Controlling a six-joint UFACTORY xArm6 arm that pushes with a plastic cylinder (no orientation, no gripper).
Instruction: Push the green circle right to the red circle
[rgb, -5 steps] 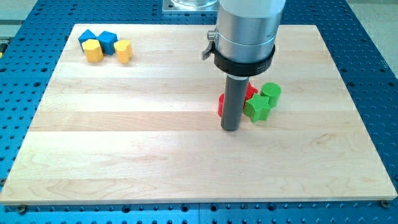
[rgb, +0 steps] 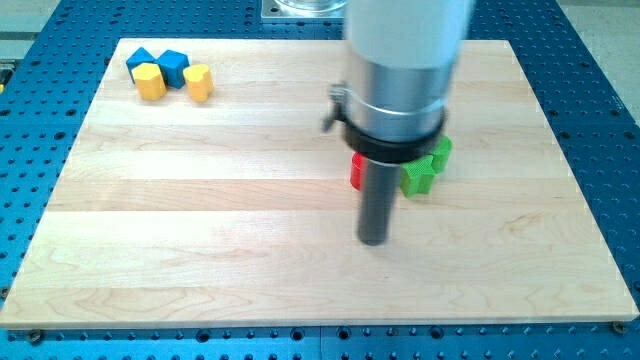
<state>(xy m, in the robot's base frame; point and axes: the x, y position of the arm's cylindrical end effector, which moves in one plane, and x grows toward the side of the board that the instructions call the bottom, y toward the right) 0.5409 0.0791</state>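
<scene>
Your rod carries no claw and holds nothing; my tip (rgb: 373, 240) rests on the board near of the cluster, touching no block. The green circle (rgb: 441, 150) sits far-right, probably just beside the green star. You're repositioning; next, swing around the green star-like block (rgb: 417, 177) to nudge it closer.

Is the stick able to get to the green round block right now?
Probably yes, but not straight. My tip sits below the cluster, toward the view's bottom. The green circle is at the cluster's far right, half hidden by the arm, with the green block in between, so I'd go around.
</scene>
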